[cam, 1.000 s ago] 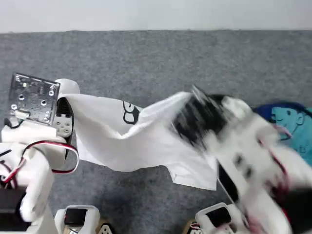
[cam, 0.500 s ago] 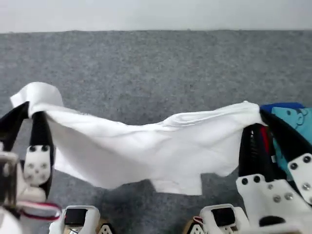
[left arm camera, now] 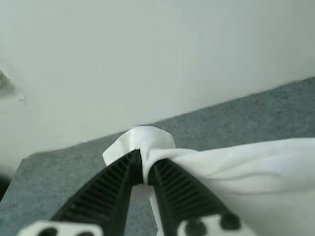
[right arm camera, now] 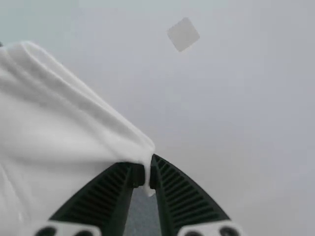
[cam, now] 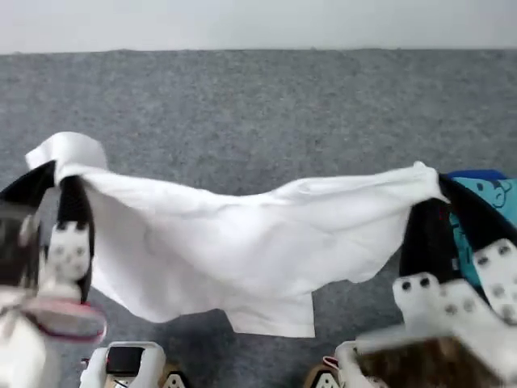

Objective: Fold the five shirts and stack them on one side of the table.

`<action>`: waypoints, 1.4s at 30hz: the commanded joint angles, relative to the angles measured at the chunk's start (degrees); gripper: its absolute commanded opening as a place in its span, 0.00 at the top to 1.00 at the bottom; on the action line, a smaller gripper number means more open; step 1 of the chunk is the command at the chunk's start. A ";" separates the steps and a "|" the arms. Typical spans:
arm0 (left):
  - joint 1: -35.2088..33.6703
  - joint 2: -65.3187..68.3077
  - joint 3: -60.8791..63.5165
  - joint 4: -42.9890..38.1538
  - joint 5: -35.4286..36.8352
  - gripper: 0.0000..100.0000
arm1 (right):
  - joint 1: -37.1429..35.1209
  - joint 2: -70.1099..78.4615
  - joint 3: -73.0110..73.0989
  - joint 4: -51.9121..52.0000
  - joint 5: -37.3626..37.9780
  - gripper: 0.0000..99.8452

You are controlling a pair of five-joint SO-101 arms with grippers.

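Observation:
A white shirt (cam: 234, 242) hangs stretched in the air between my two grippers above the grey table (cam: 258, 105). My left gripper (cam: 55, 174) is at the left, shut on one corner of the shirt (left arm camera: 147, 147). At the right, my right gripper (cam: 432, 194) is shut on the opposite corner of the shirt (right arm camera: 64, 128). The shirt's lower part droops toward the near edge. In the left wrist view my left gripper (left arm camera: 143, 172) pinches a bunched tab of fabric. My right gripper (right arm camera: 146, 177) clamps a thin fold of cloth.
A blue and teal shirt (cam: 485, 194) lies at the table's right edge, behind the right arm. Both arm bases (cam: 129, 364) stand at the near edge. A pale wall (cam: 258, 24) runs behind the table.
Both grippers have lifted the white shirt and pulled it out wide between them. Over the last half second the shirt was lifted a little higher.

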 commanded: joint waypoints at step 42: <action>-7.03 69.80 3.30 -42.55 4.31 0.98 | -2.24 89.71 7.65 -78.37 -10.64 0.88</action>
